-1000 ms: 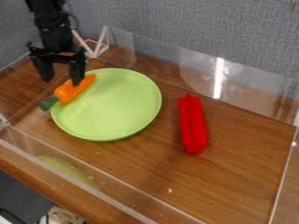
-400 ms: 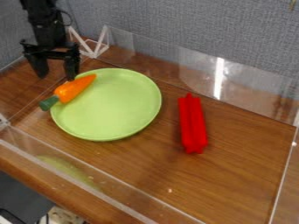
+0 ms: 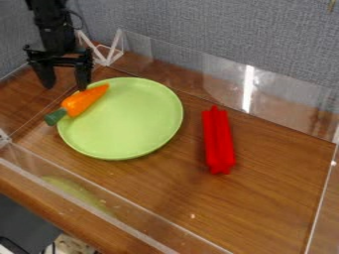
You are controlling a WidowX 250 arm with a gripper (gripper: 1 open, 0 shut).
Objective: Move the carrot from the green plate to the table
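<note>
Over at the green plate's [image 3: 130, 129] left edge in the view, the carrot [image 3: 85, 100] still needs its whole trip to the bench [image 3: 159, 198], with the end effector [image 3: 62, 79] just hanging nearby, fingers apart and holding nothing.

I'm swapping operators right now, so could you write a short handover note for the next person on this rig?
Gripper: open, holding nothing, above the far-left part of the table.
Carrot: lying across the left edge of the green plate, its dark green end sticking out past the rim.
Done: no transfer yet.
Left: grasp the carrot, lift it off the plate, set it on the table, release.
</note>
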